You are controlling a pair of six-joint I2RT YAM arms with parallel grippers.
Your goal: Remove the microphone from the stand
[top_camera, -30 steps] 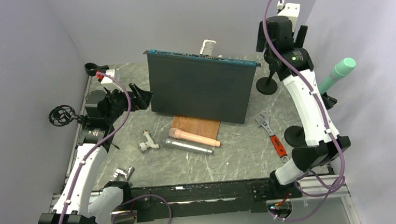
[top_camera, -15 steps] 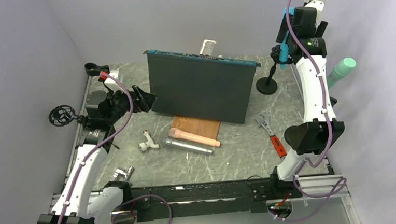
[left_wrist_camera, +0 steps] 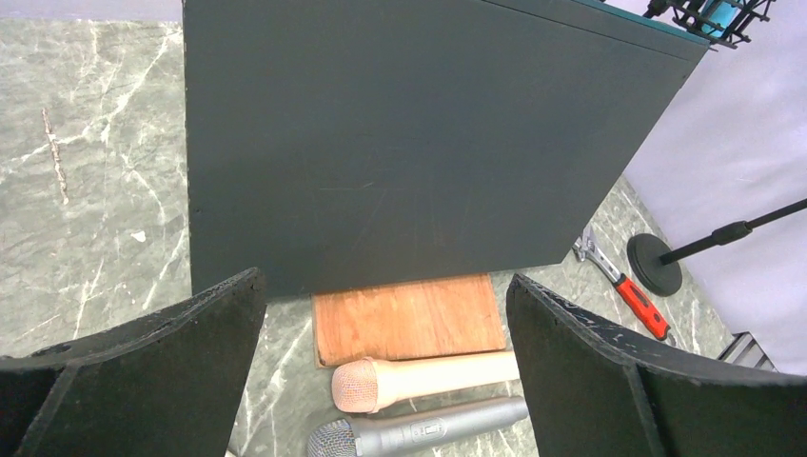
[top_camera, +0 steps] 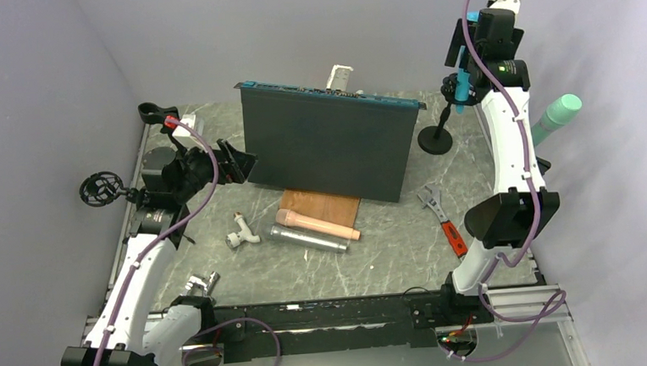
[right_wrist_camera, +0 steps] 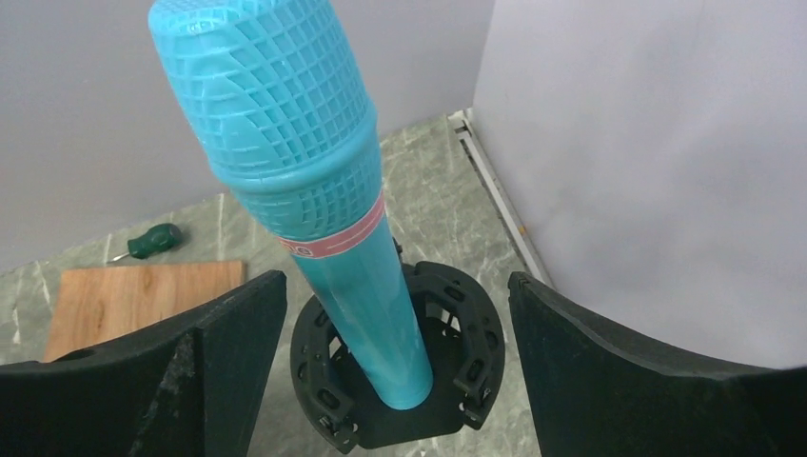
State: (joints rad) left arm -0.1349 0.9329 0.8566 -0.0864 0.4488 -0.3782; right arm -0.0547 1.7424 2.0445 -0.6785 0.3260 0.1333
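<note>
Marble tabletop [top_camera: 392,251]; green screwdriver [right_wrist_camera: 150,241] behind microphone [right_wrist_camera: 314,190], right-wrist only

Through the left wrist camera I see my left gripper [left_wrist_camera: 383,284] with its two black fingers [left_wrist_camera: 143,371] spread wide at the bottom corners. Straight ahead a dark grey panel [left_wrist_camera: 409,143] stands upright on the marble table [left_wrist_camera: 86,190]. A wooden board [left_wrist_camera: 409,319] lies at its foot. Nearer me lie a pink microphone [left_wrist_camera: 419,376] and a silver microphone [left_wrist_camera: 419,433], side by side. To the right, a red-handled wrench [left_wrist_camera: 628,290] lies just beside a round black base [left_wrist_camera: 655,265] with a thin rod leaning right. A black shock mount [left_wrist_camera: 704,11] holding something teal pokes above the panel's far corner.
</note>
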